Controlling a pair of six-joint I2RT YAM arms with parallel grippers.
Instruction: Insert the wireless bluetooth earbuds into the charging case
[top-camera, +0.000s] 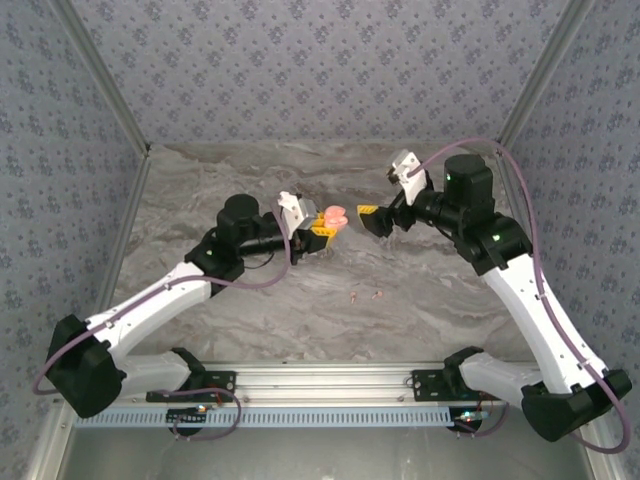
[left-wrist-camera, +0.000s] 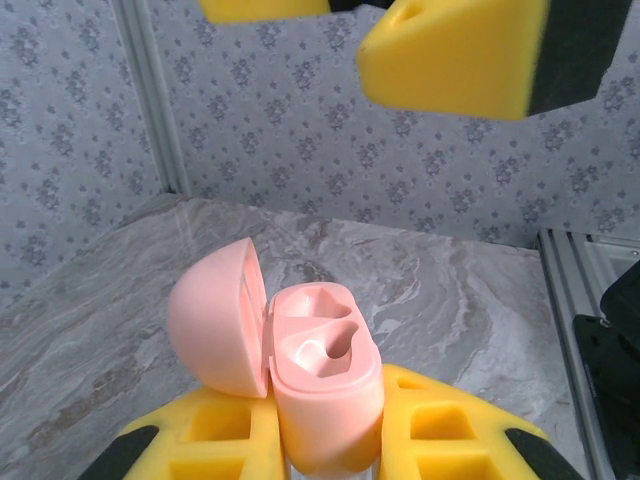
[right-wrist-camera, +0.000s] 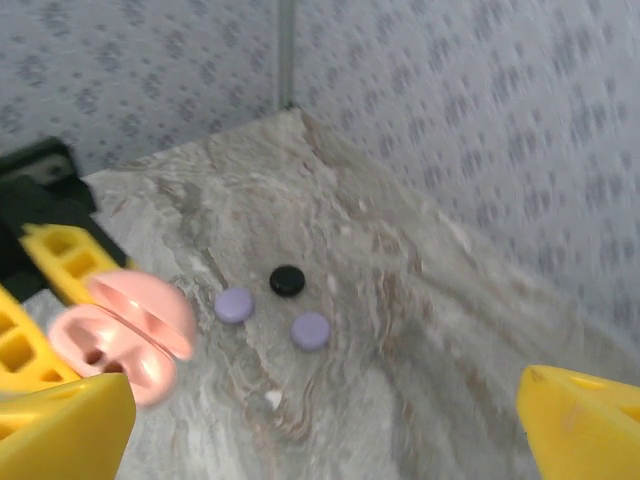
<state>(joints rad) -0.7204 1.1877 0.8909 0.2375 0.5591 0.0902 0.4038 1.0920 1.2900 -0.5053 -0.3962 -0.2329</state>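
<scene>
The marbled desk (top-camera: 300, 180) has little on it. The left hand (top-camera: 318, 226) is clenched on the pink charging case (left-wrist-camera: 325, 375), which it holds over the middle of the desk with the lid swung open — both sockets are bare. The right hand (top-camera: 372, 220) hangs just right of the case, released and empty. In the right wrist view three small round pucks (right-wrist-camera: 287, 281), two lilac and one black, lie on the desk beyond the case. Two tiny pinkish earbuds (top-camera: 355, 296) lie on the desk nearer the bases — not yet picked up. I judge the case ready, with both insertions left to do.
</scene>
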